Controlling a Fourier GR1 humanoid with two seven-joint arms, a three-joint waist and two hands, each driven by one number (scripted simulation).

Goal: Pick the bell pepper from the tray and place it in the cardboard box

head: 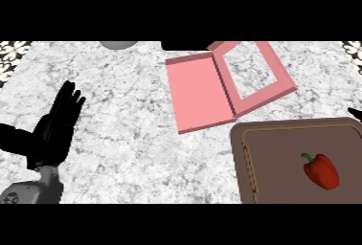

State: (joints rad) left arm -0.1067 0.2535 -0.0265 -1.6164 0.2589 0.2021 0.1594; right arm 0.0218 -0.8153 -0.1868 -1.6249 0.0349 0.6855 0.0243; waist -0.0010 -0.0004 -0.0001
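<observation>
A red bell pepper [322, 171] with a green stem lies on the right part of a brown tray [272, 153] at the lower right of the counter. Just above the tray stands a pink box [265, 72], tilted, its windowed lid [200, 93] folded open to the right. My left hand [56, 127] is at the far left, open with straight fingers pointing up, resting well away from the tray and the box. A small black tip [356, 114] at the right edge, above the tray, may be my right hand. Nothing is held.
The counter is white-grey marble. A grey rounded object [118, 44] and a black shape [185, 45] sit at the far edge. Patterned tiles [14, 52] show at the upper corners. The tray runs out of view at the right and bottom.
</observation>
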